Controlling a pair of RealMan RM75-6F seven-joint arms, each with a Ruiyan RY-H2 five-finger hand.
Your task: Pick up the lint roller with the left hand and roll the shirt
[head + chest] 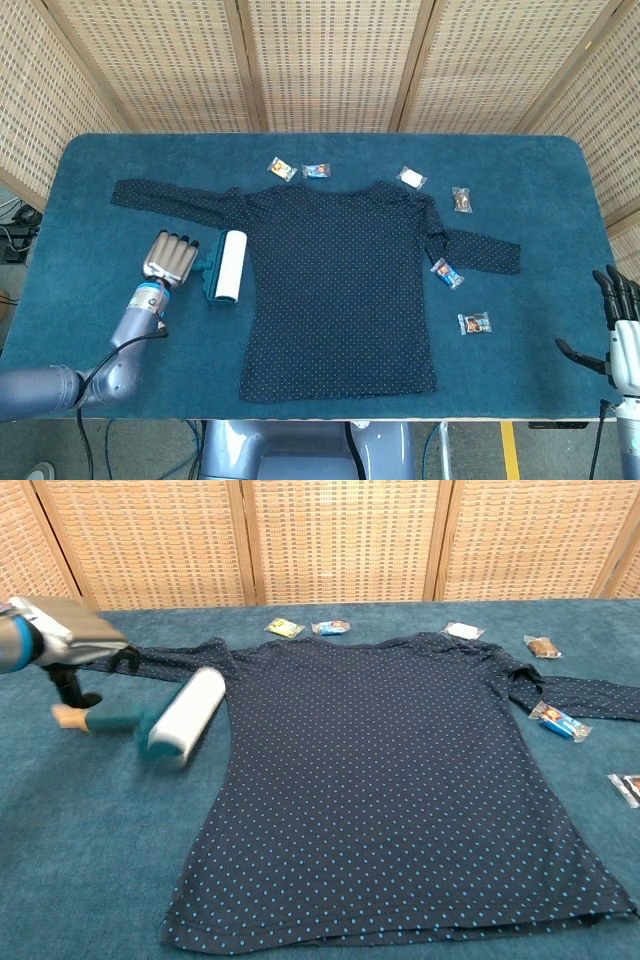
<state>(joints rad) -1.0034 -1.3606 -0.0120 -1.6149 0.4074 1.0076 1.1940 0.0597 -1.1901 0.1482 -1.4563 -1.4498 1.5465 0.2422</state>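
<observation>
Snack packets [447, 272] crowd the shirt [345, 290] collar and right sleeve

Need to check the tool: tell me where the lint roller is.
The lint roller lies at table left, just off the shirt's left edge, beside the left robot hand.

We worked in a staged lab bay: a table [90, 160] under blue felt, wicker screen panels [320, 60] closing it at 12 o'clock, cables [15, 240] at 9 o'clock.
</observation>
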